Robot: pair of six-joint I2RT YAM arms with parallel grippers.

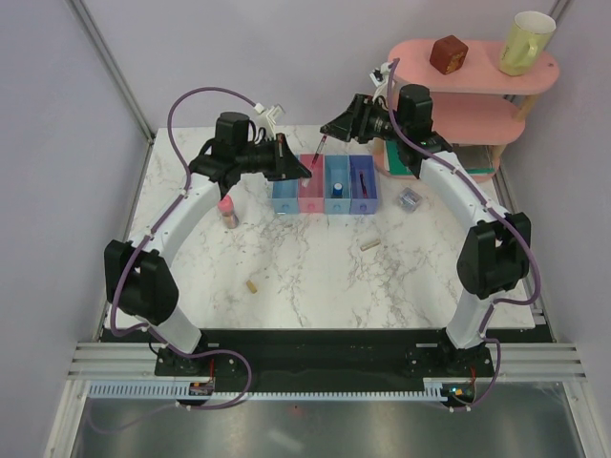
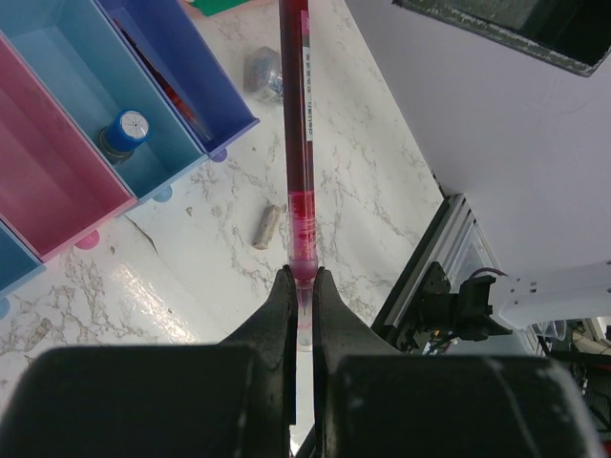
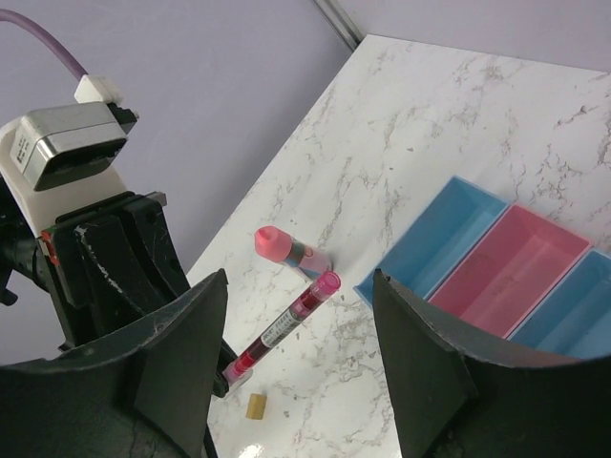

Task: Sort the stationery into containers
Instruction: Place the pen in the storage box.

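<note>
My left gripper [image 1: 304,169] [image 2: 303,281] is shut on the tip end of a thin red pen [image 2: 298,143], held in the air beside the row of bins [image 1: 285,203]. My right gripper [image 1: 326,128] [image 3: 298,286] is open, its fingers [image 3: 191,334] either side of the pen's back end [image 3: 286,324] without touching it. A tiny blue cylinder [image 2: 126,131] stands in the third, light blue bin [image 2: 67,67]. A red pen lies in the purple-blue bin [image 2: 205,81]. The pink cylinder [image 1: 227,210] [image 3: 286,250], clear tub [image 1: 410,199] and two beige pieces [image 1: 369,244] [image 1: 252,285] lie on the table.
A pink tiered shelf [image 1: 477,86] stands at the back right with a brown cube [image 1: 447,54] and a yellow mug [image 1: 525,43] on top. The pink bin [image 3: 516,272] and first light blue bin [image 3: 434,239] hold nothing visible. Grey walls close the sides.
</note>
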